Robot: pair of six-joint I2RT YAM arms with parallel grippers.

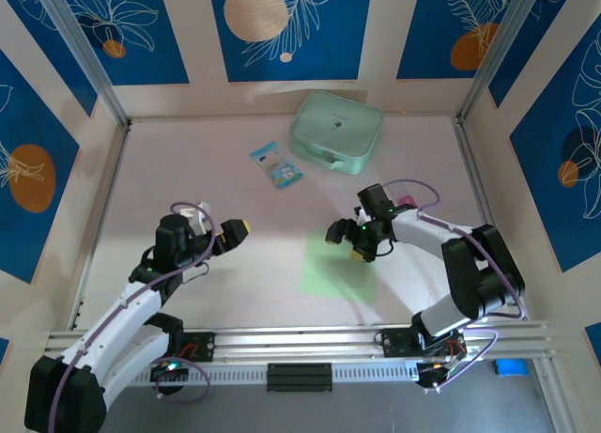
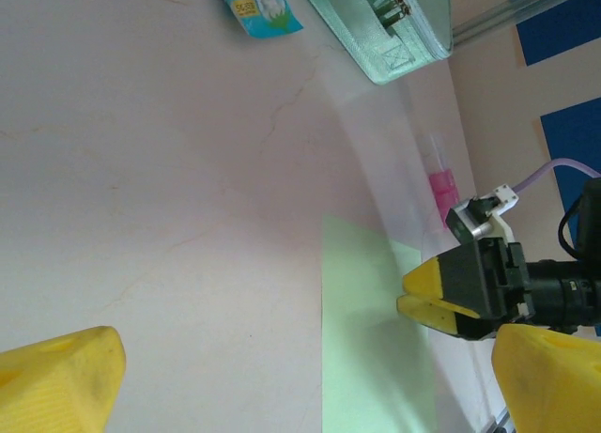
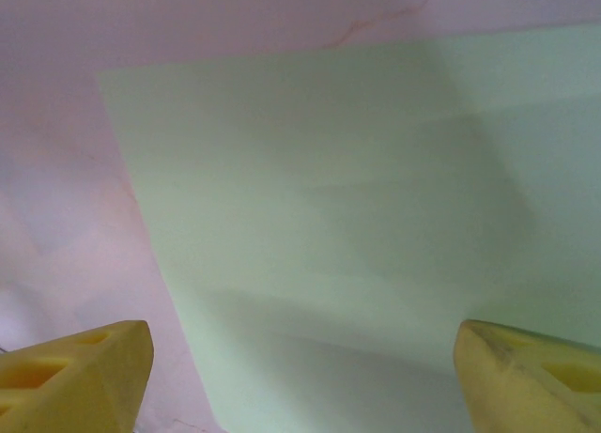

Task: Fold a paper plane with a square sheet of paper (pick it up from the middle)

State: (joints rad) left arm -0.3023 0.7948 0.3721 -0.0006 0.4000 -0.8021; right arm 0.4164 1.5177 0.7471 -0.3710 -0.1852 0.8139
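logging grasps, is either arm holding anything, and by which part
Nothing is held: both arms' jaws are open and empty; the pale-green square paper sheet lies flat below the right jaws.

Square sheet of paper [image 1: 338, 269] lay flat on the counter [image 1: 188, 170], right of centre; zip case [image 1: 336, 132] behind it, packet [image 1: 276, 164] left of the case.

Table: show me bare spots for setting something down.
Free: the far-left stretch between wall and packet; the strip between the left end effector and the green paper. Crowded: around the zip case, and the paper under the right end effector.
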